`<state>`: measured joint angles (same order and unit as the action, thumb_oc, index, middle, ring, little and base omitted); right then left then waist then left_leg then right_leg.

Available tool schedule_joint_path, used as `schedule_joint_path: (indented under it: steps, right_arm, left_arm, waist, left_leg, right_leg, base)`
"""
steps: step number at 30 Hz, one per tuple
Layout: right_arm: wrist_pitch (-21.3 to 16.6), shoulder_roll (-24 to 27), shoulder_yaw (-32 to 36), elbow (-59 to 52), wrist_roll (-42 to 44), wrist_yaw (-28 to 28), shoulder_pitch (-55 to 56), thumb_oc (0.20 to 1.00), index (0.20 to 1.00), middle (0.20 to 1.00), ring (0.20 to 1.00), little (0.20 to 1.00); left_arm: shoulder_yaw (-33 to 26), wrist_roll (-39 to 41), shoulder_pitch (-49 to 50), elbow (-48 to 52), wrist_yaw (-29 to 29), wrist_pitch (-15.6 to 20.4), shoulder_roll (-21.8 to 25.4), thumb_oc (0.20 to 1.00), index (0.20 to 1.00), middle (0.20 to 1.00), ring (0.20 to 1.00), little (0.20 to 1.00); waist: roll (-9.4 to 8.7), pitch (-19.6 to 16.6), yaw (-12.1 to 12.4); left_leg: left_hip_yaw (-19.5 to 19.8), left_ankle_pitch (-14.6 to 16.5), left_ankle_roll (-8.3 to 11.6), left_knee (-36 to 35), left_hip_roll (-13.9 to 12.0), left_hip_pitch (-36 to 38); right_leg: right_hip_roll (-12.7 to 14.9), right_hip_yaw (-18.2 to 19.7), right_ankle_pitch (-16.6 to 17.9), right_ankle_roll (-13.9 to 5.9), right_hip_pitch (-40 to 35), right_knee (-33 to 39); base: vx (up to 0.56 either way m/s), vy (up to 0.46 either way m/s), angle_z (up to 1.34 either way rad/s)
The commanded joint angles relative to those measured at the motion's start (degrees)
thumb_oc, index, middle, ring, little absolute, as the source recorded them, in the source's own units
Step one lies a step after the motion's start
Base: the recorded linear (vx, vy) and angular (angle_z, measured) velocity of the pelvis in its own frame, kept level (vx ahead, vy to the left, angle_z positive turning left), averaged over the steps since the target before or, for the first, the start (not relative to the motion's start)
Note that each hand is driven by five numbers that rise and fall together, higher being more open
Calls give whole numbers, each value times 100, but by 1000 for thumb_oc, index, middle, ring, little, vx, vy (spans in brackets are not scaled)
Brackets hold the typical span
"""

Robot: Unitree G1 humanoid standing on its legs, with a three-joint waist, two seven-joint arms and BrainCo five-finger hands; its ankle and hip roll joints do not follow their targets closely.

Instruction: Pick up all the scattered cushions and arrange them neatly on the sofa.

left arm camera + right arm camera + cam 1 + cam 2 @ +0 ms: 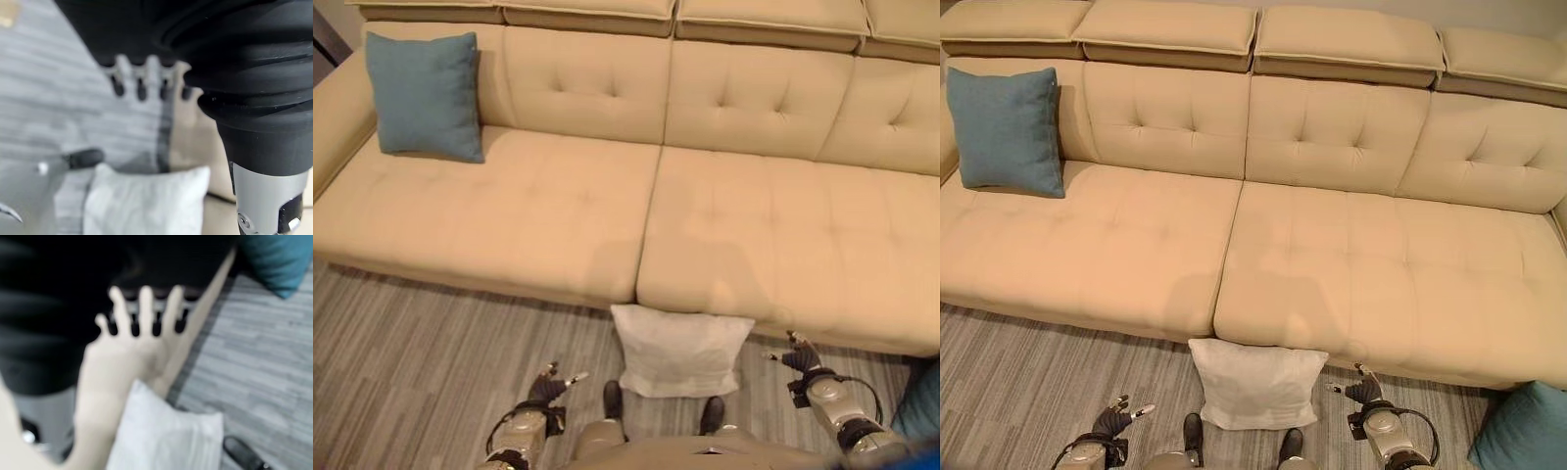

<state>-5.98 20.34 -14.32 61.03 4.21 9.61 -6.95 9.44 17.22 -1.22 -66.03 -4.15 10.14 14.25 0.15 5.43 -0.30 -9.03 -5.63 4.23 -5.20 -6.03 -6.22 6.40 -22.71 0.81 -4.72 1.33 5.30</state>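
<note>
Left eye view: white cushion (680,350) between hands (floor).

Teal cushion (1525,428) at lower right cut by frame edge. Sofa (1332,255) runs off right edge. Both wrist views blurred; white cushion (146,203) soft, cropped at bottom.

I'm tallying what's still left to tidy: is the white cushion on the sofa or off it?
Off. The white cushion stands on the floor, leaning against the sofa front.
</note>
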Motion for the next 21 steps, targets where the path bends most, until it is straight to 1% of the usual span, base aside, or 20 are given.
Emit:
schedule_joint_path:
  steps: [1,2,5,6,8,10,14,16,18,20,21]
  right_arm:
    - [-62,69,-57,-19,4,32,-195,1000,1000,1000,1000,1000]
    - [-71,88,-25,-31,13,46,-193,1000,1000,1000,1000,1000]
    - [-103,111,-32,-19,8,70,-135,1000,1000,1000,1000,1000]
    - [-105,125,27,37,20,95,-94,1000,1000,1000,1000,1000]
    - [-76,165,137,51,71,108,-35,1000,1000,1000,1000,1000]
    - [-73,135,144,46,28,101,30,1000,1000,1000,1000,1000]
    - [-61,98,109,70,11,120,-15,1000,1000,1000,1000,1000]
    - [-59,52,78,58,6,120,-72,1000,1000,1000,1000,1000]
    - [-56,35,73,53,19,113,-98,1000,1000,1000,1000,1000]
    - [-47,7,83,46,58,101,-192,1000,1000,1000,1000,1000]
    - [-44,31,91,-13,100,123,-270,1000,1000,1000,1000,1000]
  left_arm:
    - [-149,18,-218,-95,-38,16,-12,1000,1000,1000,1000,1000]
    - [-127,13,-229,-120,-33,11,-38,1000,1000,1000,1000,1000]
    - [-50,-50,-212,-112,-16,29,-96,1000,1000,1000,1000,1000]
    - [-4,-5,-223,-107,-3,19,-173,1000,1000,1000,1000,1000]
    - [101,-12,-233,-19,9,21,-238,1000,1000,1000,1000,1000]
    - [142,-74,-218,8,31,15,-273,1000,1000,1000,1000,1000]
    - [177,-85,-222,97,17,31,-253,1000,1000,1000,1000,1000]
    - [172,-63,-261,132,-7,41,-210,1000,1000,1000,1000,1000]
    - [157,-54,-289,132,-13,42,-186,1000,1000,1000,1000,1000]
    - [167,-73,-420,121,-23,47,-119,1000,1000,1000,1000,1000]
    - [209,-87,-559,165,-54,67,-55,1000,1000,1000,1000,1000]
  waist:
    - [-153,139,92]
    - [-162,148,79]
    - [-183,124,74]
    - [-175,94,26]
    - [-126,54,-42]
    - [-45,-31,-128]
    - [-26,-13,-118]
    - [-69,50,-92]
    - [-90,80,-82]
    - [-151,144,-113]
    - [-181,255,-150]
  left_leg:
    - [-42,691,211,201,128,536]
    - [-75,648,261,238,98,497]
    - [-3,654,295,401,52,423]
    - [-111,572,329,344,-54,418]
    - [-527,361,397,87,-288,430]
    - [-566,484,429,20,-337,500]
    - [-452,510,401,20,-247,573]
    - [-476,572,304,20,-138,636]
    - [-489,577,273,20,-98,633]
    - [-567,598,215,104,-22,504]
    - [-606,658,202,293,-17,324]
  right_leg:
    - [122,405,333,-330,554,-31]
    - [142,360,316,-332,537,-30]
    - [160,294,219,-344,452,-30]
    - [209,160,205,-371,399,-30]
    - [304,42,232,-426,390,-30]
    - [298,-5,265,-453,398,-30]
    - [321,135,379,-505,477,-30]
    - [398,297,472,-542,521,-30]
    - [428,354,515,-557,551,-30]
    - [541,449,607,-582,681,-33]
    - [600,508,638,-577,813,-96]
  base:
    - [17,-42,0]
    - [-2,-26,3]
    - [-21,-12,8]
    - [-30,37,17]
    - [-40,105,55]
    - [-20,76,41]
    - [-26,85,4]
    - [-24,98,-4]
    - [-36,51,-20]
    - [-83,59,-29]
    - [-90,36,-14]
